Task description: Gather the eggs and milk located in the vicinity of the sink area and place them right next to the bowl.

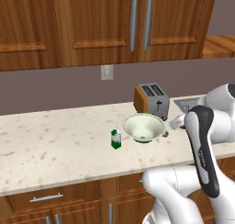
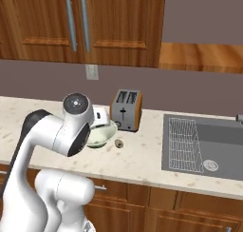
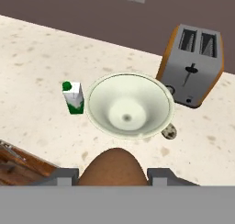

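Egg (image 3: 114, 165) sits pinched between the two dark finger tips of the gripper (image 3: 114, 172) in the hand view, a brown oval whose long axis appears to run out from between the fingers toward the bowl, its upper curve bulging out past them. Straight ahead of the fingers and below them lies the bowl (image 3: 130, 105), pale and flaring, so the held egg hangs near the bowl's closer rim and not yet down on the counter (image 3: 41, 48). Off the fingers' left, just beside the bowl's rim but apart from it, stands the milk (image 3: 73, 98), upright, green band low and green cap on top; it looks already delivered. Off the fingers' right, close against the bowl's near right rim, rests a small speckled egg (image 3: 169, 131), and beyond it the toaster (image 3: 193, 64) stands near the back wall. My judgement is that the coming move is a short descent to bare stone just short of the bowl, and the open patch between fingers and rim looks wide enough. From the right base camera the sink (image 2: 204, 145) with its wire rack (image 2: 182, 143) lies well apart from the bowl (image 2: 101, 133), past the toaster (image 2: 126, 110).
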